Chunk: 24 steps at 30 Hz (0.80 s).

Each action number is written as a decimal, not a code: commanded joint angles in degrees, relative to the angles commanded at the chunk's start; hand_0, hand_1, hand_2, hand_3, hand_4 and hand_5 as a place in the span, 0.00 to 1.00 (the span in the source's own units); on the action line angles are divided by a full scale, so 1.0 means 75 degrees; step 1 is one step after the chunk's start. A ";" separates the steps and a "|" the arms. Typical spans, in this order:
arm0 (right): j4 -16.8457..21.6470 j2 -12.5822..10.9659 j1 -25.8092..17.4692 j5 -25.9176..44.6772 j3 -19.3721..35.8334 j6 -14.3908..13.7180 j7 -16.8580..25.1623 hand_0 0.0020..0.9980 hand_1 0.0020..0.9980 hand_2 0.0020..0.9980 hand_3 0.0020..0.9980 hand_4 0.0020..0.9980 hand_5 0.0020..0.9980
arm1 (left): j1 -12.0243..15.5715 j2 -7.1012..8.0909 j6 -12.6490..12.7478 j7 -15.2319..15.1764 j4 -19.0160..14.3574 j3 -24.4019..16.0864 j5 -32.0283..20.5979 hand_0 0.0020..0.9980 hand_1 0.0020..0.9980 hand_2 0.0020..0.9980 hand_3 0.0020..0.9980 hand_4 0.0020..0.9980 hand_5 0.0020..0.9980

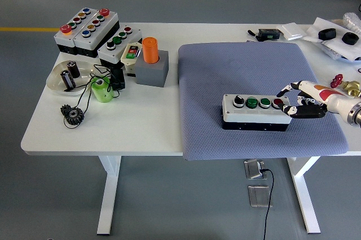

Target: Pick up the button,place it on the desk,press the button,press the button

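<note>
A white and black button box (255,112) with a row of several buttons lies on the grey-blue mat (254,76) at the right of the table. My right hand (300,102) is at the box's right end, fingers loosely curled, holding nothing. Its fingertips (284,91) hover just right of the red button (277,103) at the end of the row, lifted off it. My left arm is out of view.
At the back left stand several other button boxes (87,28), a grey block with an orange cylinder (150,59), a bowl (67,76), a green cup (101,90) and a black gear (73,115). Loose parts (338,36) lie at the far right.
</note>
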 joint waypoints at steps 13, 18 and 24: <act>0.0191 -0.0037 -0.0084 -0.0068 -0.0037 0.0003 -0.0001 0.15 0.00 0.06 0.71 0.62 0.60 | 0.0003 -0.0008 0.0004 0.0010 0.0000 -0.0011 0.0027 0.67 0.71 0.72 0.53 0.37 1.00; 0.0157 -0.0023 -0.0085 -0.0066 -0.0086 0.0009 -0.0022 0.15 0.00 0.06 0.71 0.62 0.60 | -0.0004 -0.0003 0.0003 0.0006 0.0000 -0.0005 0.0019 0.67 0.71 0.72 0.53 0.37 1.00; -0.0099 0.0053 -0.0089 -0.0064 -0.0222 0.0044 -0.0060 0.15 0.00 0.06 0.71 0.62 0.60 | -0.0008 -0.0005 0.0002 0.0004 0.0000 0.0013 0.0000 0.67 0.71 0.72 0.53 0.37 1.00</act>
